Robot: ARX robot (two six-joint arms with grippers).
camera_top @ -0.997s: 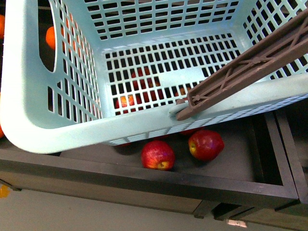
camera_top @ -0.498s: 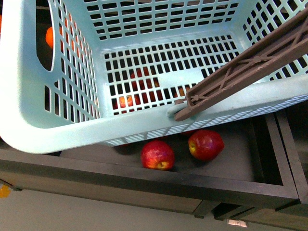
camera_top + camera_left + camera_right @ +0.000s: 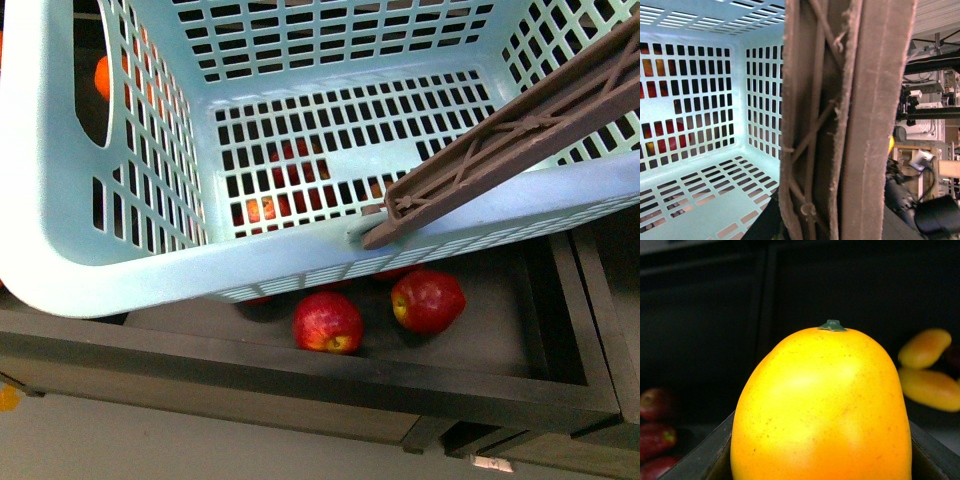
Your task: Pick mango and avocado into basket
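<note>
right tool (image 3: 821, 467) clamped on mango (image 3: 820, 400), jaws against both its sides; its spot relative to basket (image 3: 60, 230): can't tell. handle (image 3: 500, 140) lies across basket rim, two apples (image 3: 327, 322) below basket's near edge. left tool state: can't tell.

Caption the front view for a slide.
Teal basket, brown handle slanting across it, held over a dark shelf of red apples.

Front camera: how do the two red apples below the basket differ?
The left apple lies nearer the front edge of the tray; the right apple sits further back, close under the rim of the basket. The left apple's yellow patch is low down; the right apple's faces the left apple. Both are round, red and outside the basket.
</note>
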